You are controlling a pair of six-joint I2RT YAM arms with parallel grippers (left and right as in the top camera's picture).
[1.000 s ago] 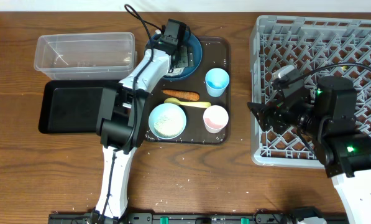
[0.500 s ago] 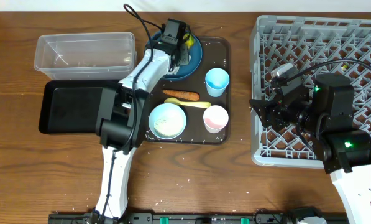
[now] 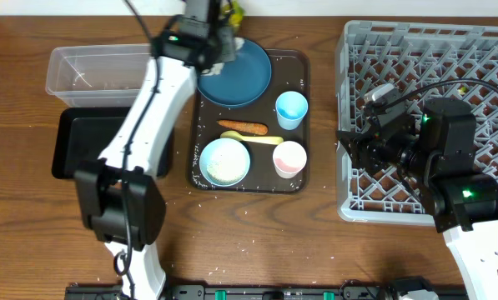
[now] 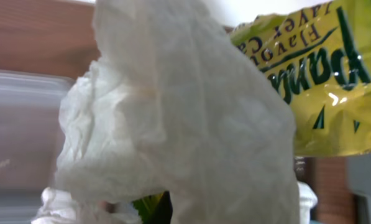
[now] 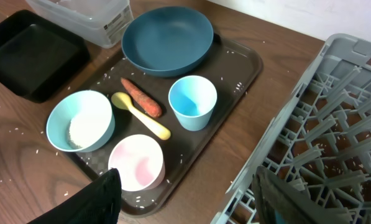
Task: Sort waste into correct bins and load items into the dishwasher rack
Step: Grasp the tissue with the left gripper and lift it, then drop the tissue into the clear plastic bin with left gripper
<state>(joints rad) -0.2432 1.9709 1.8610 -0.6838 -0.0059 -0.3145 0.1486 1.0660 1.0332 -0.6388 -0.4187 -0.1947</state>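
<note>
My left gripper [image 3: 222,20] is raised over the table's far edge, shut on the crumpled white paper [image 4: 173,118] with its yellow-green wrapper [image 4: 322,74]. This waste fills the left wrist view and hides the fingers. The dark blue plate [image 3: 234,75] lies bare on the brown serving tray [image 3: 303,67]. The same tray holds the orange carrot stick [image 3: 243,127], pale yellow spoon [image 3: 257,138], light blue cup [image 3: 291,108], pink cup [image 3: 289,158] and a bowl [image 3: 224,161] with rice [image 5: 86,130] in it. My right gripper [image 5: 191,205] hangs open over the left rim of the dishwasher rack [image 3: 432,50].
The clear tub [image 3: 115,75] and black tray [image 3: 98,146] sit left of the serving tray. Loose rice grains are scattered on the serving tray and on the wooden table in front of it. The left arm stretches diagonally over the black tray and the tub's right end.
The left arm has lifted the paper and wrapper off the blue plate and swung up and back, leaving the plate bare. The right gripper has narrowed slightly and barely moved.
</note>
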